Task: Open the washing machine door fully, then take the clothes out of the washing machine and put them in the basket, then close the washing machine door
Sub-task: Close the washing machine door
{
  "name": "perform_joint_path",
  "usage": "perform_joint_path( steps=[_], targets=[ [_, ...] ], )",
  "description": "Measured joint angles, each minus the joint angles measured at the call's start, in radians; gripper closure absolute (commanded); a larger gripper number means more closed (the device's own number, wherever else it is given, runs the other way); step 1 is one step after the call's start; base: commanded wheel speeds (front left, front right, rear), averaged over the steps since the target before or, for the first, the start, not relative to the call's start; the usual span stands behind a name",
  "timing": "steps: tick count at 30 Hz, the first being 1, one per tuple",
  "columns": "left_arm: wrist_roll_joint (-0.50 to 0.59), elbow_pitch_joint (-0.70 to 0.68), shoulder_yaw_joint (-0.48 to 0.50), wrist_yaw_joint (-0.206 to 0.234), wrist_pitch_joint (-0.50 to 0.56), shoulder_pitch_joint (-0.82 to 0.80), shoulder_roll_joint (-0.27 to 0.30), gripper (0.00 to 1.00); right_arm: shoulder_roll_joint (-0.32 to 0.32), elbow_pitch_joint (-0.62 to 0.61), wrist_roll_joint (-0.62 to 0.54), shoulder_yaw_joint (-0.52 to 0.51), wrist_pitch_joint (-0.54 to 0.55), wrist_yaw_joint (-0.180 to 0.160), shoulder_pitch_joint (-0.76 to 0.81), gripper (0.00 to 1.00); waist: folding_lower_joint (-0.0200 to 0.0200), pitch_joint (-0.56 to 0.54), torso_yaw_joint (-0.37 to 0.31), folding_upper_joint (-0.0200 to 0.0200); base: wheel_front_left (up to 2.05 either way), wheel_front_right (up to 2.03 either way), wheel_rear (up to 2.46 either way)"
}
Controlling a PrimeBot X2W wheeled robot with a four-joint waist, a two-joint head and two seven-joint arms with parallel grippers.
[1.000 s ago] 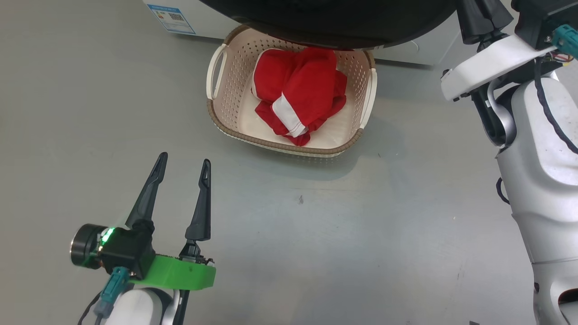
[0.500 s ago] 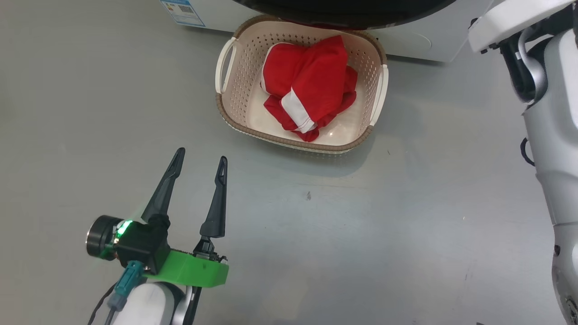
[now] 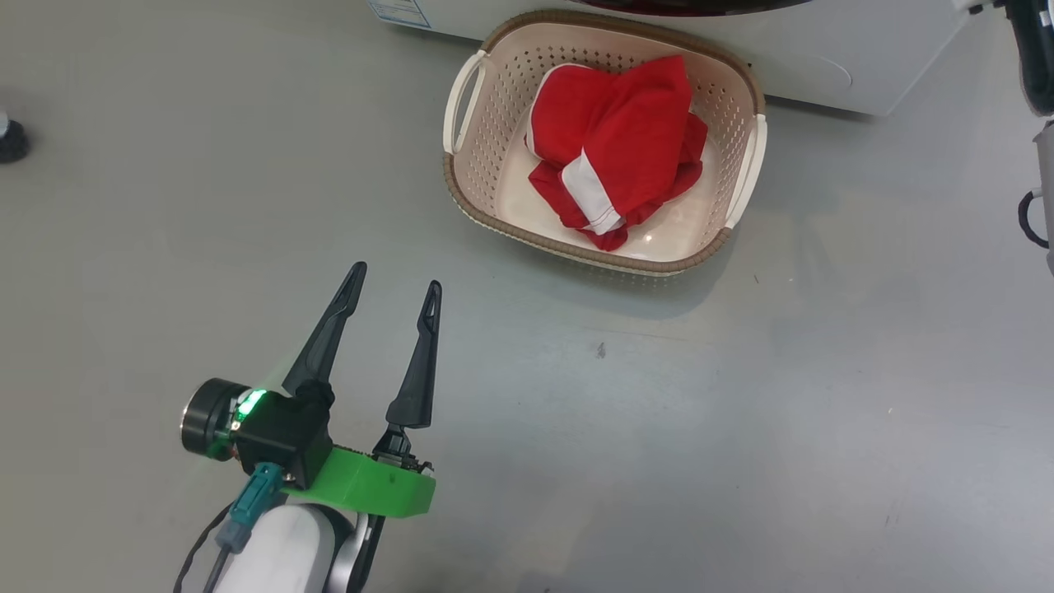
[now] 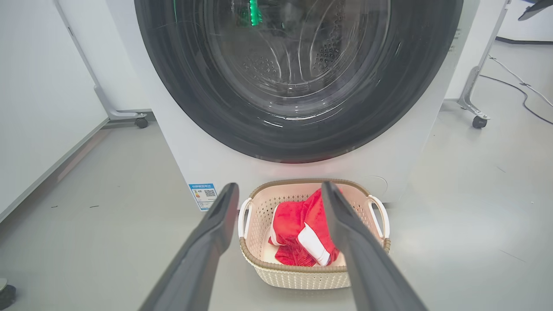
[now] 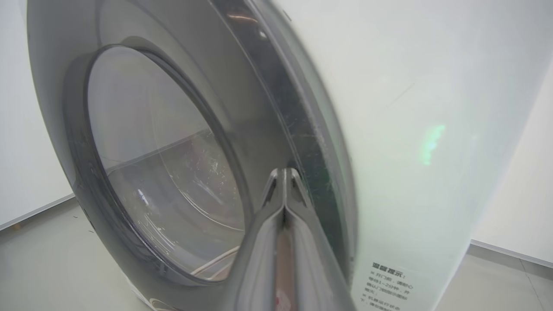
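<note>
— How did the left gripper (image 3: 396, 277) stand?

— It was spread wide. Its two dark fingers (image 3: 325, 342) were well apart and there was nothing between them. It hung over the grey floor (image 3: 659, 412), touching nothing, and the fingers pointed toward the basket (image 3: 494, 115).

— And the right gripper (image 5: 283, 172)?

— Its fingers were pressed together, one flat against the other, with nothing pinched. The tips were at the edge of the washing machine door (image 5: 173, 151), just where the glossy dark rim met the white front of the washing machine (image 5: 410, 129). Whether the tips really touched the rim, I could not tell.

— Where were the clothes (image 3: 617, 140)?

— They lay inside the basket as a red heap, with a white band turned up on top. The basket stood on the floor just in front of the washing machine, below the door and beside the small blue sticker (image 4: 203, 194).

— And the door itself?

— In the left wrist view it lay flat against the front of the machine, and the steel drum (image 4: 298, 65) showed through its glass. Whether it was latched, I could not tell.
</note>
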Motion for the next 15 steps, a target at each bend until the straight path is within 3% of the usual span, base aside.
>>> perform_joint_path(
  steps=[15],
  targets=[
    [-0.006,0.001,0.001,0.0,0.0,-0.023,-0.005,0.0,0.014,0.084,0.002,0.01,-0.041,0.0,-0.053,1.0,0.0001,0.006,0.027,0.0,0.0,0.0,0.0]
  ],
)
